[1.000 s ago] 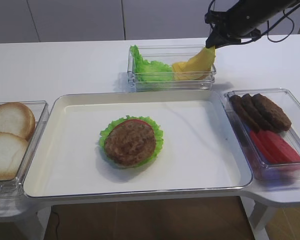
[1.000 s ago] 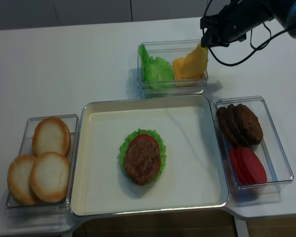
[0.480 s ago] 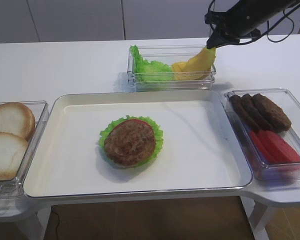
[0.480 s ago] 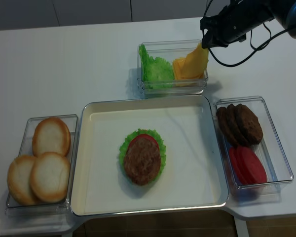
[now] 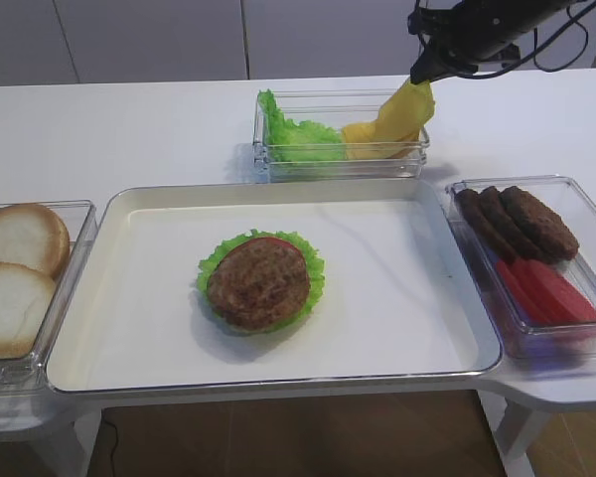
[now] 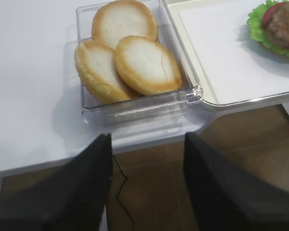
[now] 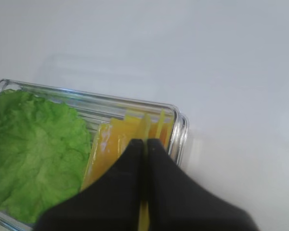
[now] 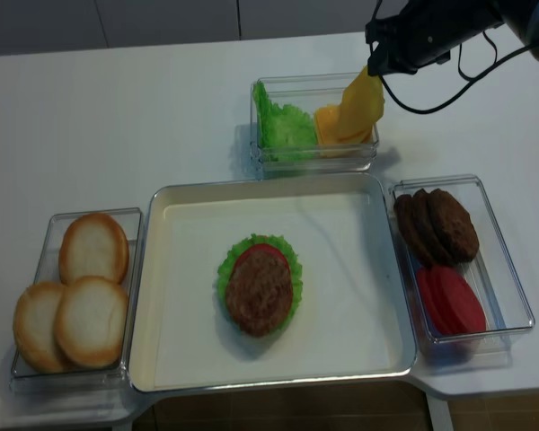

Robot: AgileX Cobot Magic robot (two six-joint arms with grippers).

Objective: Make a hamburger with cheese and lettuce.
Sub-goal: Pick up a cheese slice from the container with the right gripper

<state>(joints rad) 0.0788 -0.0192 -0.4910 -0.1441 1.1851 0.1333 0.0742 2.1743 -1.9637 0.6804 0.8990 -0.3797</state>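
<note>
Right claw [image 8: 375, 67] clenched on cheese [image 8: 359, 106] — slice hanging above clear bin [image 8: 313, 154], beside lettuce [image 8: 283, 126]. Left claw [image 6: 147, 144] released — off bench [image 6: 29, 72] edge.

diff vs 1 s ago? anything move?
The right gripper, shut on one cheese slice, has risen a little, pulling the slice further up out of the clear container; its lower edge still hangs inside. The hamburger on the tray, the lettuce and the left gripper are unchanged.
</note>
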